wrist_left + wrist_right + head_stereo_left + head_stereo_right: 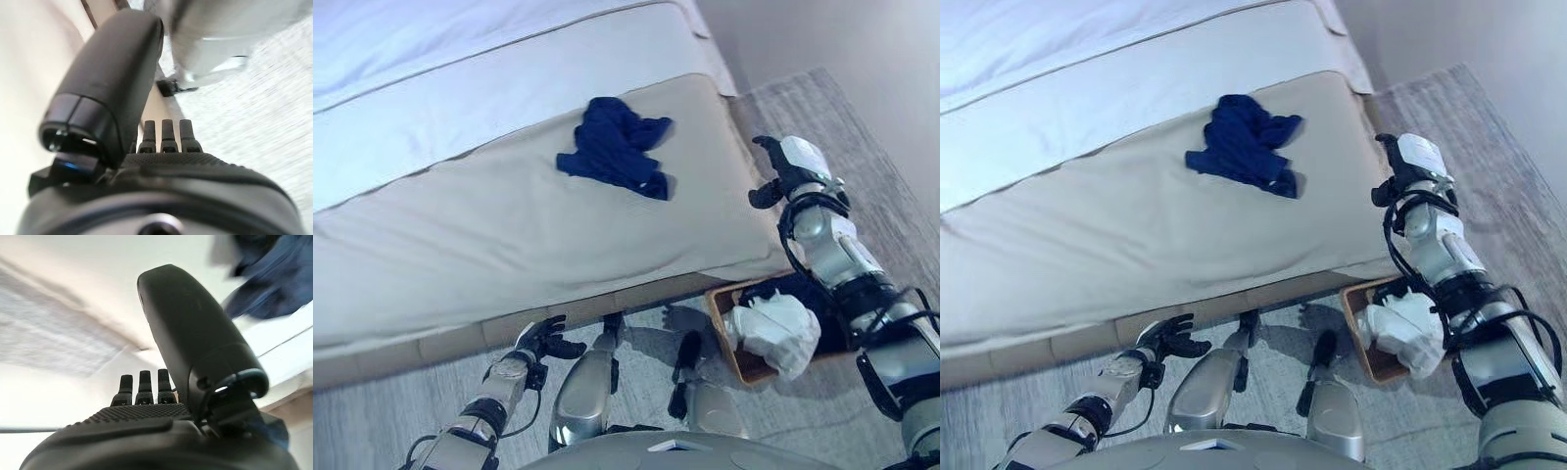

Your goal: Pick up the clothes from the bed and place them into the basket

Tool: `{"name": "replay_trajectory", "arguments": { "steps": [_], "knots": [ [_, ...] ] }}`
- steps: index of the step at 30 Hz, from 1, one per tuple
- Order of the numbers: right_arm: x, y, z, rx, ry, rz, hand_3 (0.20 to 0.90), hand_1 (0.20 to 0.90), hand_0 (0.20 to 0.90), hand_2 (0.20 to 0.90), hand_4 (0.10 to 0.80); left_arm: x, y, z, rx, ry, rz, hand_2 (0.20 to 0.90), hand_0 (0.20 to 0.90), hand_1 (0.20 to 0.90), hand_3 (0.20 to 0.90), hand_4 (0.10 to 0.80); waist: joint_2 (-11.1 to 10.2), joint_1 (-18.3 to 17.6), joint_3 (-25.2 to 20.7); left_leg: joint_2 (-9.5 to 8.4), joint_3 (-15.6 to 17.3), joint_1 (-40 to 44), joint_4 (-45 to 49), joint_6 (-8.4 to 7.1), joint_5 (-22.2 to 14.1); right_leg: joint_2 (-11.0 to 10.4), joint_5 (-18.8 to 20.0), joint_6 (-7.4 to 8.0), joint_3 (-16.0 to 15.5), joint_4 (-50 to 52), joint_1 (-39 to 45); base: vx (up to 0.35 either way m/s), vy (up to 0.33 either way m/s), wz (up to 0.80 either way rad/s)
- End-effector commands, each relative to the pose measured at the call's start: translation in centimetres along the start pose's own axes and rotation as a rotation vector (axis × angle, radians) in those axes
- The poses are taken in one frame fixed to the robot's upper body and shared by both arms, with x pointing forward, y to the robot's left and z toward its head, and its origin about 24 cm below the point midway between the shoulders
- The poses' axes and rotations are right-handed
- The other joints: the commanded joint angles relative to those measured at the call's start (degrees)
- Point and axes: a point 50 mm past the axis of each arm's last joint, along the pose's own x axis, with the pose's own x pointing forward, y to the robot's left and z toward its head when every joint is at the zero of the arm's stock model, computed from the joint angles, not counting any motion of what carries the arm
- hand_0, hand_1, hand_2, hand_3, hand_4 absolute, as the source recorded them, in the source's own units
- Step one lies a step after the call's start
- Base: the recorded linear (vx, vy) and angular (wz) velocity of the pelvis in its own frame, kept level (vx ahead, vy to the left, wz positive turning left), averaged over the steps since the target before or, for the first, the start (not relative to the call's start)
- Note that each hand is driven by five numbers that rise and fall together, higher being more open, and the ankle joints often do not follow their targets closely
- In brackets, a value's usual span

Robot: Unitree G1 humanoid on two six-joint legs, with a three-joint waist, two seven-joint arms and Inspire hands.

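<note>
**Blue garment on the bed, white cloth in the basket, both hands empty**

The wide bed (pixel 509 225), covered in a smooth beige sheet with a paler white layer behind it, filled most of the head views and ran from the left edge to the right corner. Grey wood-grain flooring (pixel 862 127) showed past that corner and along the foot of the bed.

A brown rectangular basket (pixel 1359 333) stood on the floor just beside the bed's near right corner, partly hidden by the right arm. In it lay a crumpled white cloth (pixel 775 333), bunched up and rising above the rim.

A crumpled dark blue garment (pixel 619 147) lay on the beige sheet, toward the bed's right end and well back from the near edge, touched by neither hand.

The right hand (pixel 785 168) was raised beside the bed's right corner, above the basket and well apart from the blue garment; its fingers (pixel 142 382) stood straight and its thumb out, with nothing in its hold. The left hand (pixel 544 341) hung low by the bed's near edge, at the base board, fingers (pixel 166 132) straight and relaxed, holding nothing.
</note>
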Motion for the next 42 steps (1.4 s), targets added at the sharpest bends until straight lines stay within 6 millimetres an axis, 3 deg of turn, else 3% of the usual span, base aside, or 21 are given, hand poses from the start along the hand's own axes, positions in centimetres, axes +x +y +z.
{"name": "replay_trajectory", "arguments": {
  "steps": [1, 5, 8, 11, 18, 27, 28, 29, 30, 37, 42],
  "knots": [
    [1.8, -5.2, 5.6, -0.007, -0.150, -0.209, 0.900, 0.900, 0.900, 0.900, 0.800, -0.5, 3.3, -0.1, 0.017, 0.012, 0.079, 0.900, 0.900, 0.900, 0.900, 0.800, -5.39, 5.94, -0.27, -3.55, -0.60, -0.29, 6.73, 3.18, -10.03, -1.67, -2.14, -1.72, 0.00, 9.24, -5.09, 0.070, 0.082, 0.46],
    [2.9, -7.1, 7.3, 0.046, -0.120, -0.268, 0.900, 0.900, 0.900, 0.900, 0.800, -0.5, 4.8, 1.2, 0.002, -0.024, 0.108, 0.900, 0.900, 0.900, 0.900, 0.800, -6.20, 10.33, 2.39, -3.83, -3.29, -2.91, 7.23, 3.52, -10.60, -2.38, -3.43, -1.35, -2.23, 13.22, -6.68, 0.067, 0.092, 0.54],
    [3.6, -8.9, 8.2, 0.079, -0.070, -0.295, 0.900, 0.900, 0.900, 0.900, 0.800, -0.5, 5.2, 2.3, -0.027, -0.077, 0.117, 0.900, 0.900, 0.900, 0.900, 0.800, -6.17, 13.33, 4.87, -4.36, -4.76, -6.44, 7.90, 3.99, -9.80, -4.93, -2.10, -0.34, -4.11, 18.62, -10.15, 0.012, 0.163, 0.37],
    [4.2, -9.4, 7.4, 0.110, 0.028, -0.267, 0.900, 0.900, 0.900, 0.900, 0.800, -0.5, 4.8, 3.0, -0.063, -0.131, 0.114, 0.900, 0.900, 0.900, 0.900, 0.800, -5.85, 15.50, 6.92, -4.66, -5.34, -9.88, 9.49, 4.48, -9.36, -7.48, -1.44, 0.47, -5.71, 23.21, -13.30, -0.023, 0.176, 0.31],
    [4.5, -6.2, 3.5, 0.265, 0.326, 0.024, 0.900, 0.900, 0.900, 0.900, 0.800, -1.1, 5.0, 3.4, -0.130, -0.232, 0.098, 0.900, 0.900, 0.900, 0.900, 0.800, -6.50, 19.97, 7.57, -4.20, -7.75, -18.02, 9.82, 4.33, -7.64, -8.40, -2.13, 1.68, -10.19, 25.46, -18.68, -0.019, 0.037, 0.26],
    [3.8, -4.6, 1.1, 0.160, 0.507, 0.198, 0.900, 0.900, 0.900, 0.900, 0.800, -1.7, 6.1, 4.6, -0.099, -0.290, 0.081, 0.900, 0.900, 0.900, 0.900, 0.800, -6.12, 22.35, 7.57, -5.28, -10.21, -25.23, 12.23, 4.59, -6.99, -8.18, -1.67, 3.19, -13.88, 28.95, -24.47, 0.020, -0.067, 0.12],
    [3.9, -4.7, 1.3, 0.160, 0.495, 0.180, 0.532, 0.585, 0.585, 0.585, 0.432, -1.7, 6.1, 4.7, -0.095, -0.291, 0.081, 0.900, 0.900, 0.900, 0.900, 0.800, -6.14, 22.26, 7.57, -5.38, -10.40, -25.54, 12.42, 4.64, -7.01, -8.16, -1.28, 3.47, -13.95, 29.31, -25.05, 0.023, -0.066, 0.14],
    [3.9, -4.8, 1.4, 0.158, 0.487, 0.170, 0.447, 0.512, 0.512, 0.512, 0.347, -1.7, 6.2, 4.7, -0.094, -0.291, 0.081, 0.900, 0.900, 0.900, 0.900, 0.800, -6.16, 22.24, 7.57, -5.41, -10.42, -25.60, 12.45, 4.65, -7.02, -8.15, -1.17, 3.53, -13.94, 29.35, -25.15, 0.012, -0.052, 0.09],
    [4.2, -5.4, 2.1, 0.135, 0.446, 0.102, 0.200, 0.300, 0.300, 0.300, 0.100, -1.7, 6.1, 4.7, -0.090, -0.292, 0.084, 0.900, 0.900, 0.900, 0.900, 0.800, -6.14, 21.94, 7.57, -5.40, -10.72, -26.07, 12.84, 4.69, -7.17, -8.04, -0.77, 3.78, -13.70, 29.88, -26.10, 0.005, -0.032, 0.08],
    [4.9, -8.6, 5.4, 0.106, 0.259, -0.155, 0.200, 0.300, 0.300, 0.300, 0.100, -1.9, 6.2, 3.8, -0.086, -0.292, 0.101, 0.900, 0.900, 0.900, 0.900, 0.800, -6.77, 20.49, 7.57, -4.20, -10.33, -25.73, 13.16, 4.51, -7.99, -6.80, -0.71, 3.89, -12.25, 29.74, -26.84, -0.023, -0.049, -0.09],
    [4.8, -9.8, 5.9, 0.105, 0.189, -0.234, 0.200, 0.300, 0.300, 0.300, 0.100, -2.0, 6.4, 3.1, -0.100, -0.284, 0.114, 0.900, 0.900, 0.900, 0.900, 0.800, -7.54, 19.12, 7.57, -3.16, -9.23, -24.14, 13.48, 4.27, -8.95, -5.57, -2.11, 3.08, -11.20, 29.37, -25.72, -0.039, -0.028, -0.13]
  ]
}}
